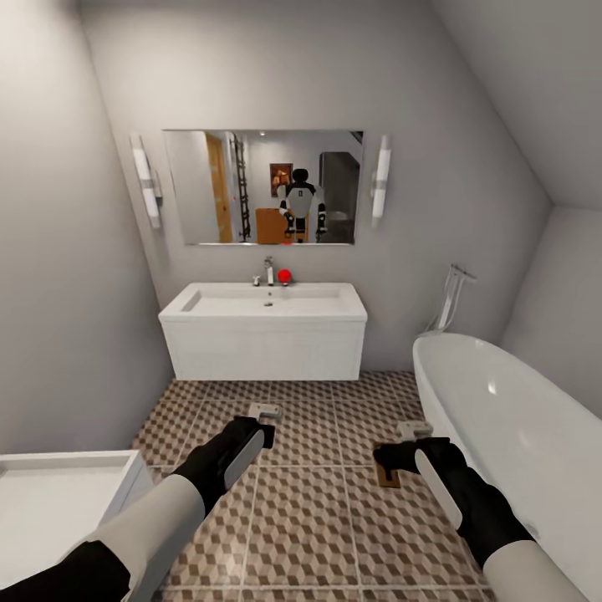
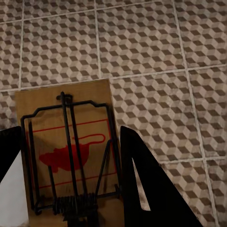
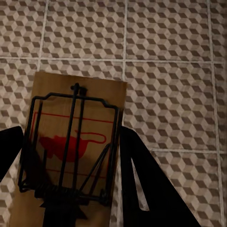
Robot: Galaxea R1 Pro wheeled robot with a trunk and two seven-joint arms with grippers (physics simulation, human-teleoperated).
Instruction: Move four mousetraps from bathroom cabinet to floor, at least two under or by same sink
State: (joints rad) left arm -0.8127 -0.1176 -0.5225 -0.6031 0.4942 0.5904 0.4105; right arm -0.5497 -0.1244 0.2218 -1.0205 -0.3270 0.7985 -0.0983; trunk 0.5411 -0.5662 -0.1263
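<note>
Over the floor (image 1: 309, 518): cube-patterned tiles, pale grout.
Left gripper (image 2: 71, 189): clamped on a flat wooden mousetrap (image 2: 71, 146).
Right gripper (image 3: 71, 189): lowered, clamped on another trap (image 3: 71, 146).

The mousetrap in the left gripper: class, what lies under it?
Under the mousetrap held in the left gripper lies the cube-patterned bathroom floor, with pale grout lines. The tiles directly beneath the board are covered by it and cannot be seen.

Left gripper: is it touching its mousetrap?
Touching. In the left wrist view the dark fingers flank the mousetrap, clamped against its edges above the floor.
</note>
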